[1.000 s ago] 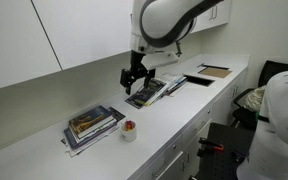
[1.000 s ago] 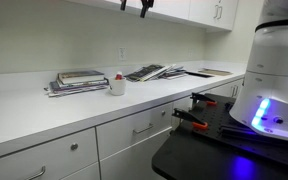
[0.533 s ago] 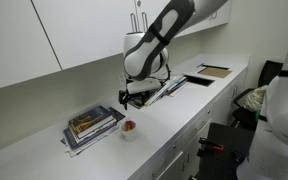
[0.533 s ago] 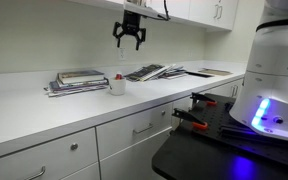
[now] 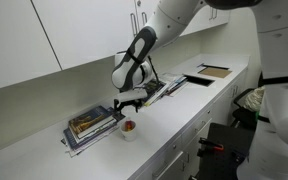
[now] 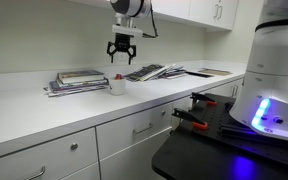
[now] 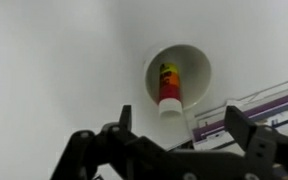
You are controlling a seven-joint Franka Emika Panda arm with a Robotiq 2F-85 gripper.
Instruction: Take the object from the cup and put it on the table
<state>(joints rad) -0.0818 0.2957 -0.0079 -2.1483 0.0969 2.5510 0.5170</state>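
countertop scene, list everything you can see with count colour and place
cup: one, white, on the countertop beside the book stack
object: one, red-orange with a white end, inside the cup
countertop: one, white, drawers below
book stack: one, dark covers, on the countertop
magazines: fanned spread, count unclear, further along the countertop
flat dark item: one, far end of the countertop
wall cabinets: white, above the countertop
clamps: red and black, count unclear, on a black surface by the drawers
machine: one, white, blue glow at its base
arm: one, white, reaching down over the cup
jaws: one pair, black, open, above the cup, not touching it
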